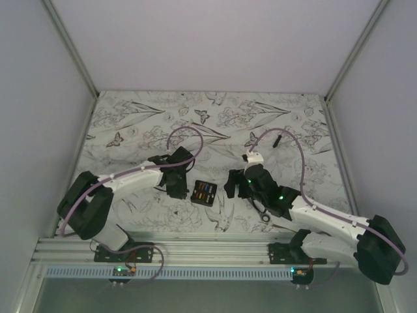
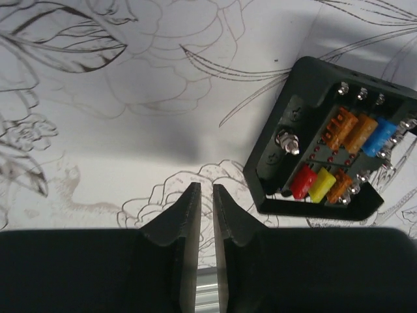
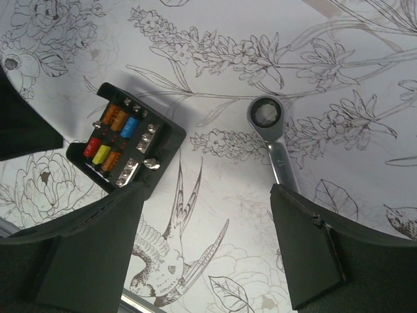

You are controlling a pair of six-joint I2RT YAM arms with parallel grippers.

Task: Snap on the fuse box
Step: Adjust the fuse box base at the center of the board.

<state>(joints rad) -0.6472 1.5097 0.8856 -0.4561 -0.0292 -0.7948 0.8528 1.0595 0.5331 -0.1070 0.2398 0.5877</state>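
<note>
Fuse box [image 1: 204, 193] flat on the flower-printed table [image 1: 130, 124], between the two claws, touched by neither. Open on top, with rows of orange, blue, red and yellow fuses showing.

Left claw [image 2: 205, 189] just left of the fuse box, low over the table. Fingers [image 2: 186, 215] drawn nearly together with only a thin slit between them, gripping nothing. Box off to one side of the fingertips in the left wrist view, clear of them.

Right claw [image 3: 205, 195] just right of the fuse box, spread wide and empty.

Silver wrench [image 3: 273, 137] flat on the table, right of the fuse box and apart from it. Ring end plain to see, handle running behind one finger of the right claw.
</note>
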